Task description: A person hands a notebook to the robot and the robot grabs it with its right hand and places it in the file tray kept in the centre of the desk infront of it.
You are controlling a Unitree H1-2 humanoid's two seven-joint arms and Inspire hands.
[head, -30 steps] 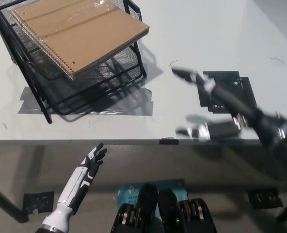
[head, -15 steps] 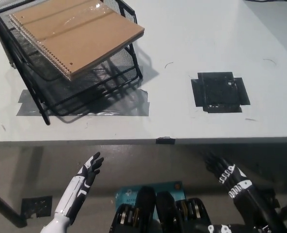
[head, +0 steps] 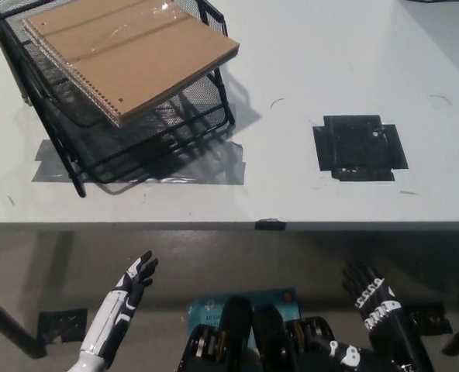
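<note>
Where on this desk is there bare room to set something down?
Free: the white desk right of the file tray, around the black tape square, and the front strip. Crowded: the far left, where the notebook lies on the tray.

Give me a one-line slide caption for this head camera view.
Notebook resting in the black file tray on the desk; both robot hands, left and right, open below the desk edge.

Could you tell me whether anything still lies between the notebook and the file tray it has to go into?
Nothing visible does: the notebook already lies in the file tray, overhanging its front rim. Both hands, right hand and left hand, hang open below the desk edge.
</note>
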